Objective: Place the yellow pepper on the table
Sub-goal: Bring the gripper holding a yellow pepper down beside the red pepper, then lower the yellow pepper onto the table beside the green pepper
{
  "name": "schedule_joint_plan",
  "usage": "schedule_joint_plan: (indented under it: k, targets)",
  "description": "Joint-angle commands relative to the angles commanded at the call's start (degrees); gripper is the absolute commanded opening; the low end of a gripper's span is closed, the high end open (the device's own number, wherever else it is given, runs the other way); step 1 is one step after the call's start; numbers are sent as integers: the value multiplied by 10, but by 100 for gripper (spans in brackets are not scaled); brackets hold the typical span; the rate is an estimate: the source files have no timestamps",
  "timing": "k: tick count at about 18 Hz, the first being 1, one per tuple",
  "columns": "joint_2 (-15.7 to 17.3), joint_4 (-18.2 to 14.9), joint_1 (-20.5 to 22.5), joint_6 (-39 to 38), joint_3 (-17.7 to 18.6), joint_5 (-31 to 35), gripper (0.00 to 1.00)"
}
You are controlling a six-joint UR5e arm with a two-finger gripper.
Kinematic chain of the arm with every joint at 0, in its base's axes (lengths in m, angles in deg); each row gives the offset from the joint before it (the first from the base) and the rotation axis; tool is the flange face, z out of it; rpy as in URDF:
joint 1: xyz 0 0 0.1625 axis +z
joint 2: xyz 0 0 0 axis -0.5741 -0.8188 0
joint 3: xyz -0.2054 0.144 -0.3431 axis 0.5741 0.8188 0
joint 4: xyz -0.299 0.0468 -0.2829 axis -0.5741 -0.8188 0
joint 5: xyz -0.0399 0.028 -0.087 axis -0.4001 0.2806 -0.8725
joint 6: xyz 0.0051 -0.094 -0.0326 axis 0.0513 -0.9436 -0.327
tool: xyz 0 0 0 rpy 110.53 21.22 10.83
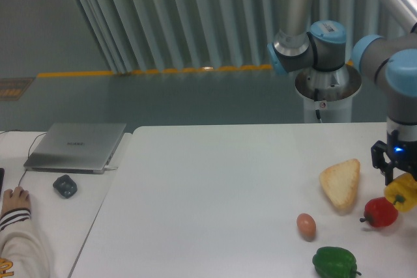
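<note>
Red pepper (380, 212), bread slice (341, 183), egg (306, 225), green pepper (335, 262) at four o'clock; laptop (77, 146) at nine.

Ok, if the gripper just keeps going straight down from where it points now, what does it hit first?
The gripper points down, shut on the yellow pepper. Straight below, the pepper would probably meet the table first, though the red pepper sits very close; depth is unclear.

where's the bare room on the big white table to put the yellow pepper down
Bare room: the wide stretch of table from its left edge across to the egg and bread, plus the back strip behind the bread. Crowded: the right end, where the red pepper, green pepper and the claw with the yellow pepper cluster.
</note>
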Motion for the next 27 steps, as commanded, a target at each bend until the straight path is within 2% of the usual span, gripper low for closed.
schedule_joint_plan:
  k: [5,7,8,9,10,12,16,22,24,25,27]
  targets:
    - [4,7,-1,-12,14,1,65]
    - [4,40,0,-87,9,-33,65]
    - [1,65,1,-151,3,-80,65]
    - [-2,88,0,-185,1,-99,65]
    - [-8,122,-1,-235,1,-105,65]
    - [-11,147,-6,-260,2,-105,65]
    - [-31,164,-9,-300,2,-101,65]
    - [-59,165,-27,-322,-10,-100,65]
    - [-67,188,-32,-367,-14,-101,66]
    - [-75,200,-37,-373,-14,-95,66]
    - [-84,204,-49,-372,-11,-51,66]
